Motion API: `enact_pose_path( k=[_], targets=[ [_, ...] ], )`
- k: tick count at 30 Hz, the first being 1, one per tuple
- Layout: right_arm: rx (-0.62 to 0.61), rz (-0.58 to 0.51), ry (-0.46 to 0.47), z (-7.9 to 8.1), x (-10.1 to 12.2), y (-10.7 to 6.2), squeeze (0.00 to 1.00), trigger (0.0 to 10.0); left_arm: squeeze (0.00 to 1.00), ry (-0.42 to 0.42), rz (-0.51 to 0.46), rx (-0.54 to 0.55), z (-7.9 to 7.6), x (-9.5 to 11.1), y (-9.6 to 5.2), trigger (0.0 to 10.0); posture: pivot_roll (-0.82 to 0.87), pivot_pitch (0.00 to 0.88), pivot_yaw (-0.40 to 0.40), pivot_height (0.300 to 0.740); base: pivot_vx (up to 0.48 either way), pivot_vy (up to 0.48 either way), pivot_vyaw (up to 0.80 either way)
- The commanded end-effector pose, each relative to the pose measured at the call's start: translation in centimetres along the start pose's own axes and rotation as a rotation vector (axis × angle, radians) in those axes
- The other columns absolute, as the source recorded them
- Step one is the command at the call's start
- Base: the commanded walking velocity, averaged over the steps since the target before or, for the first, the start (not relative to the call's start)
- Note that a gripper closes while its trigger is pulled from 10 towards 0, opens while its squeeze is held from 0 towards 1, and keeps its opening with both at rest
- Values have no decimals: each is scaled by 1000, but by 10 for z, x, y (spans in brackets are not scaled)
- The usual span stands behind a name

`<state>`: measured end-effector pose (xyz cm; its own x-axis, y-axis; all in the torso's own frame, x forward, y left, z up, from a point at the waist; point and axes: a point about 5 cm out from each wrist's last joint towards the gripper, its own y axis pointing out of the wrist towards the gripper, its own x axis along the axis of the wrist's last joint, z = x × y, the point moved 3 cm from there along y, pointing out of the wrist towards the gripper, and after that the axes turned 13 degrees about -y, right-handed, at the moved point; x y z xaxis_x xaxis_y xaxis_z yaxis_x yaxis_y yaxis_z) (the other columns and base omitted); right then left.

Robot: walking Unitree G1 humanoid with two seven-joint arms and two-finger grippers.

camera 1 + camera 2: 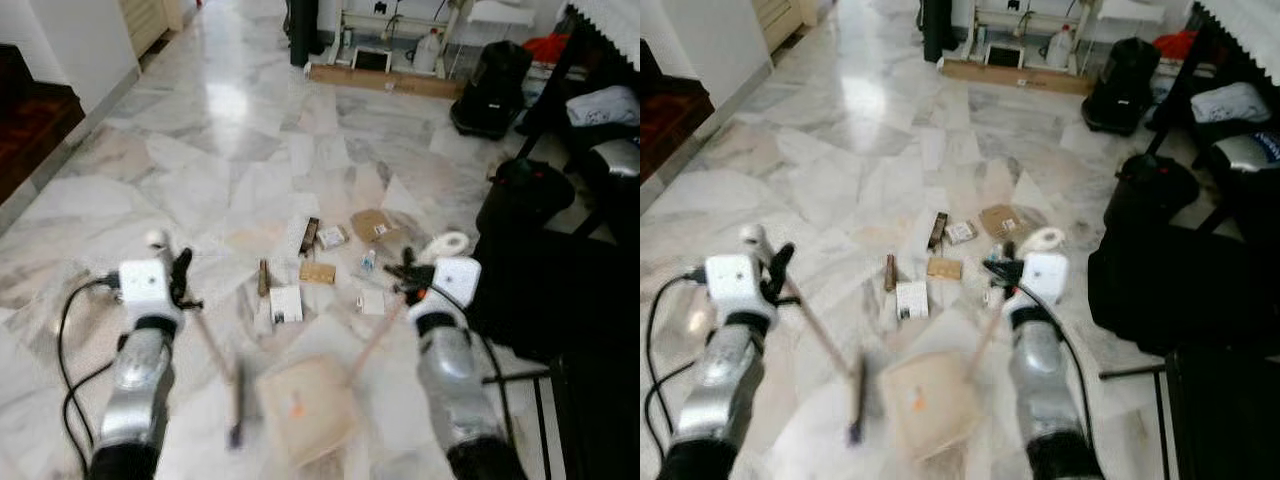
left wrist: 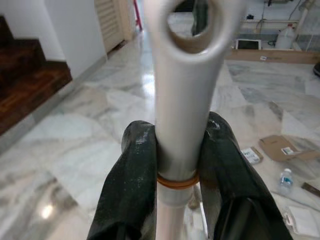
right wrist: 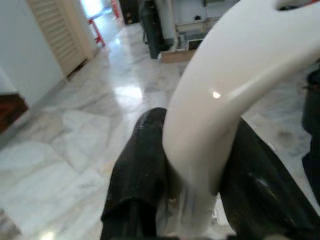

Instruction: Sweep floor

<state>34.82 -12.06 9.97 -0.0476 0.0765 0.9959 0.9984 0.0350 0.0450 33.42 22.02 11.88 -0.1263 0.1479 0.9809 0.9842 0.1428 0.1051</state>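
Left pincer [image 2: 182,165] clamps pale broom handle [image 2: 187,100]; right pincer [image 3: 192,175] clamps cream dustpan handle [image 3: 235,80]. Scattered cardboard litter [image 1: 318,270] unswept on white marble floor [image 1: 230,150].

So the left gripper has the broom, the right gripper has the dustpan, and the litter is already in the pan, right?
Not quite. The left gripper is shut on the broom handle and the right gripper on the dustpan handle, but the litter lies on the floor beyond the pan, as the left eye view shows.
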Motion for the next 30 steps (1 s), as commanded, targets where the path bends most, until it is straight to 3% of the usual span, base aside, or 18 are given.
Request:
enact_pose_path(
  k=[1, 7, 16, 30],
  targets=[
    [-51, -38, -32, -19, 9, 2, 0, 10000, 0, -17, -43, -37, -14, 10, 3, 10000, -22, 136, -62, 740, 450, 0, 0],
    [-19, -37, -58, -13, 9, 2, 0, 10000, 0, -19, -43, -37, -14, 11, 4, 10000, -19, 134, -63, 740, 444, 0, 0],
    [-24, -35, -26, -13, 9, 2, 0, 10000, 0, -30, -54, -56, -19, 13, 4, 10000, -15, 134, -65, 740, 415, 0, 451],
    [-23, -41, -11, -12, 10, 2, 0, 10000, 0, -52, -59, -103, -31, 15, 3, 10000, -13, 134, -70, 740, 0, 0, 0]
  ],
)
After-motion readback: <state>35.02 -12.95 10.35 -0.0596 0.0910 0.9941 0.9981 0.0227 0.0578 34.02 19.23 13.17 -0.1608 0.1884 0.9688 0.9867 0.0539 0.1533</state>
